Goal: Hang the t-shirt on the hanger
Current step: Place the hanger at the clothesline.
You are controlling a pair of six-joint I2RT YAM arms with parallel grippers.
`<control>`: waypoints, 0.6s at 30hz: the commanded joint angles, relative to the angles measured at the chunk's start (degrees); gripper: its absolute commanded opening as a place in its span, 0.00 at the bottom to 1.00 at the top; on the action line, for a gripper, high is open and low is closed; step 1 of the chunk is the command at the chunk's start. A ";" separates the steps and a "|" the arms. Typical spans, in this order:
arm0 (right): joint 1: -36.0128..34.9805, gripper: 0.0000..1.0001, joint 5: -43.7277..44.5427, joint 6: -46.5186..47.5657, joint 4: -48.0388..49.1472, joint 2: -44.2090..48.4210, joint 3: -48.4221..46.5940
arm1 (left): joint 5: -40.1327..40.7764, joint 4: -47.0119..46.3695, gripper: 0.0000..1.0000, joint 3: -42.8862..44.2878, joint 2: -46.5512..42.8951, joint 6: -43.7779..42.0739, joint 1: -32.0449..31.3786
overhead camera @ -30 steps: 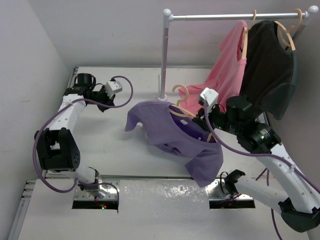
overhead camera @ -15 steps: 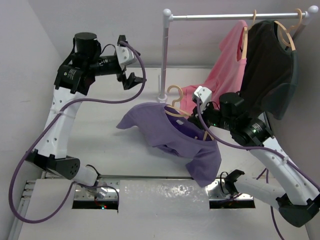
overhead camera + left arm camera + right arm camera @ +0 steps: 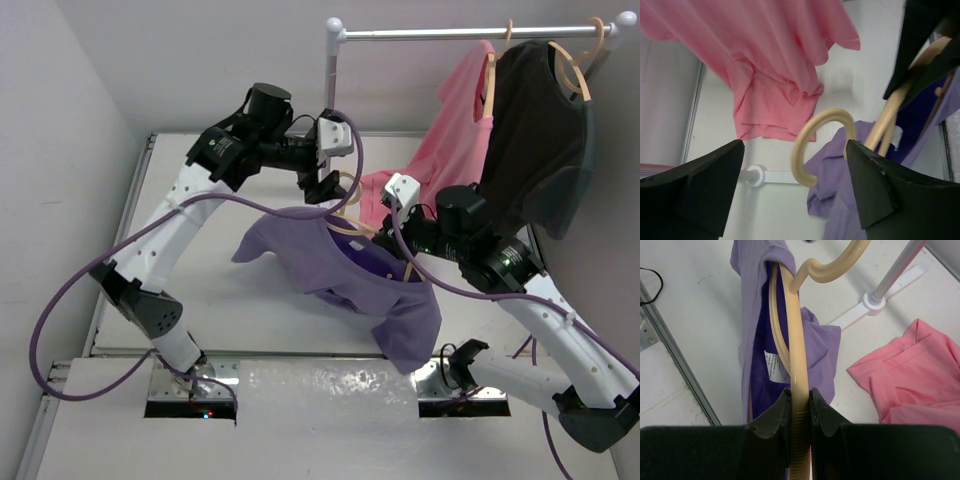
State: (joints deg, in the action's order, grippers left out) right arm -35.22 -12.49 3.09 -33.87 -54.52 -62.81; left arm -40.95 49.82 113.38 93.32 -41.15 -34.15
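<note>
Right wrist view: your right gripper (image 3: 800,396) is closed tight on one thin curved arm of a pale tan, wood-coloured coat hanger with a hook top (image 3: 796,335). The arm runs straight up between the two black fingers. A light purple, short-sleeved cloth t-shirt (image 3: 747,315) is draped over that hanger. Its collar sits around the hanger's arm just below the hook, and a small white label shows inside the neck.

Top external view: the hanger and the lavender t-shirt are held up in the air above the middle of the white table (image 3: 200,265). The shirt's body hangs down and toward the near edge, and one sleeve sticks out to the left. Your left arm reaches across from the left side, and its gripper ends right at the hanger's hook.

Left wrist view: your left gripper (image 3: 795,147) is wide open. One black finger stands on each side of the curved hook, and neither finger touches it.

Behind and to the right, a pink cloth shirt (image 3: 450,130) and a black cloth shirt (image 3: 535,140) hang on similar hangers. Both hang from a white metal clothes rail (image 3: 450,33). The pink shirt's hem rests bunched on the table.
</note>
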 commanded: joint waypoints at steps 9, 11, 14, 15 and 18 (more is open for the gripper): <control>-1.51 0.00 -0.08 -0.37 6.44 -0.23 -0.48 | 2.54 3.26 0.15 3.07 2.66 -3.59 -1.53; -1.52 0.00 -0.16 -0.11 6.45 -0.41 -0.48 | 0.44 4.84 0.02 2.81 2.66 -5.42 -2.14; -1.60 0.00 0.18 0.42 6.18 -0.50 -0.13 | -0.89 4.15 0.00 1.67 1.52 -4.91 -2.41; -1.69 0.00 0.45 0.51 6.18 -0.50 0.22 | -0.71 3.27 0.00 1.23 0.99 -4.73 -2.32; -1.60 0.00 2.81 0.34 7.58 -0.50 3.29 | 2.00 0.64 0.00 -1.14 -1.47 -3.07 -2.41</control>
State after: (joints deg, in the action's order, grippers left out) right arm -36.45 -10.55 3.53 -32.29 -55.13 -61.28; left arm -39.31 53.60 113.69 96.20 -44.01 -35.27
